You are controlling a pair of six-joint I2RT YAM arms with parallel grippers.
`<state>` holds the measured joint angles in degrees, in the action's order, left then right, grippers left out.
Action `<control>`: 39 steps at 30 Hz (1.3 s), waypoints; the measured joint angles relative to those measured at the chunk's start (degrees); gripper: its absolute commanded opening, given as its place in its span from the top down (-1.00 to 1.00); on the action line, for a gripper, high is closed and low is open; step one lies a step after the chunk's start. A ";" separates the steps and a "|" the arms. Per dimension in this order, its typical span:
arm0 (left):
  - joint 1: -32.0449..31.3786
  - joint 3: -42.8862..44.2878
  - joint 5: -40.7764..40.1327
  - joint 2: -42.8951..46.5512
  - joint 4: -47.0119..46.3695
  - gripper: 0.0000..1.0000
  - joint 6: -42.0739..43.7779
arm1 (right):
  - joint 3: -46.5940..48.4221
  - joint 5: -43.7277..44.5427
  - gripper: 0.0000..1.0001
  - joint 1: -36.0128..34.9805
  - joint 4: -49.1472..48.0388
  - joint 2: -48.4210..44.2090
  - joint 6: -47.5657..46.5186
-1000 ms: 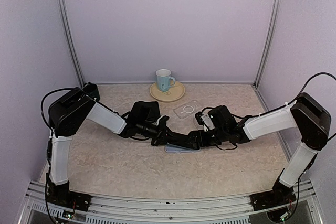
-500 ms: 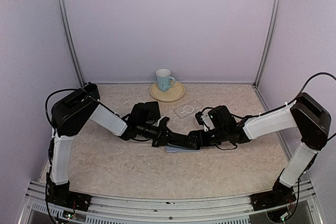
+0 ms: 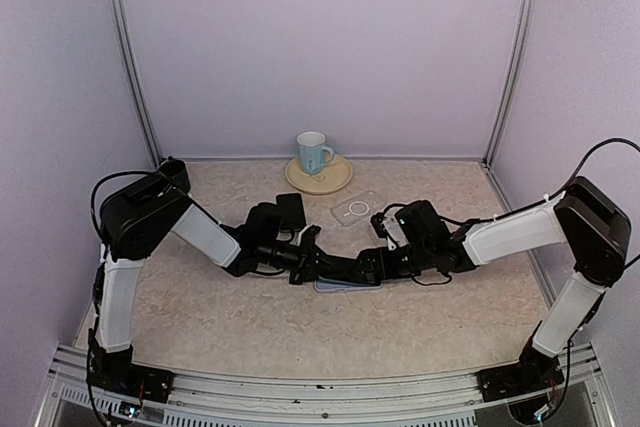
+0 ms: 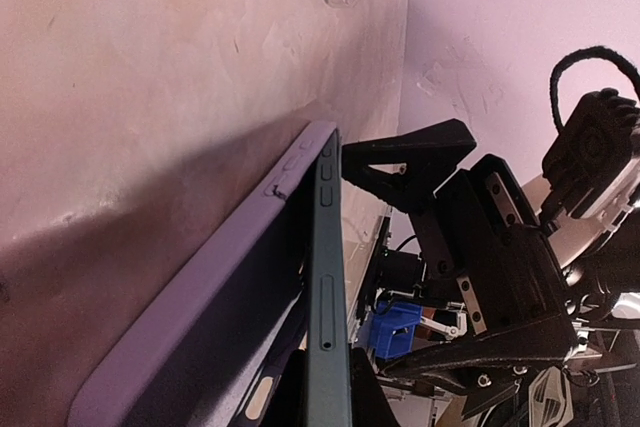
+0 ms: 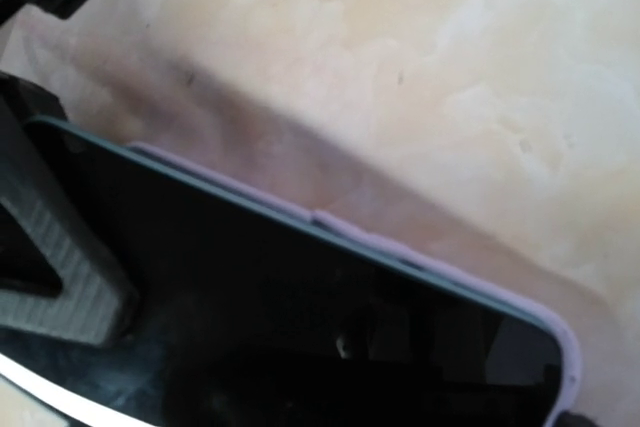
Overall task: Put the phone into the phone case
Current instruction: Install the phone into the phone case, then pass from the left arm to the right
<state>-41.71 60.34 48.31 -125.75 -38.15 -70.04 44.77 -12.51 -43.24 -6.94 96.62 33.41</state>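
Observation:
A dark phone [image 4: 327, 277] stands tilted on its long edge at the table's middle, its lower side set into a lavender phone case [image 4: 200, 307]. My left gripper [image 4: 327, 397] is shut on the phone's thin edge. In the top view the left gripper [image 3: 318, 265] and right gripper [image 3: 372, 267] meet over the phone [image 3: 348, 285]. The right gripper's black fingers [image 4: 405, 157] stand spread wide at the phone's far end. The right wrist view is filled by the phone screen [image 5: 300, 327] with the case rim [image 5: 440, 259] along its far side; its own fingers are hidden.
A clear phone case [image 3: 355, 210] lies flat just behind the grippers. A blue mug [image 3: 312, 152] stands on a yellow saucer [image 3: 335, 179] at the back wall. Purple walls enclose the table on three sides.
The left arm's elbow and forearm have shifted slightly right and lower. The phone, the case and the right arm stay where they were.

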 measured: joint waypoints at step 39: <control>-0.76 -5.90 -0.66 1.09 -15.19 1.00 -4.31 | -1.88 -10.95 -0.96 5.66 4.07 -7.19 -2.14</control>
<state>-42.48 54.43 47.66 -124.66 -53.34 -74.35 42.89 -23.46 -37.58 -2.87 89.43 31.27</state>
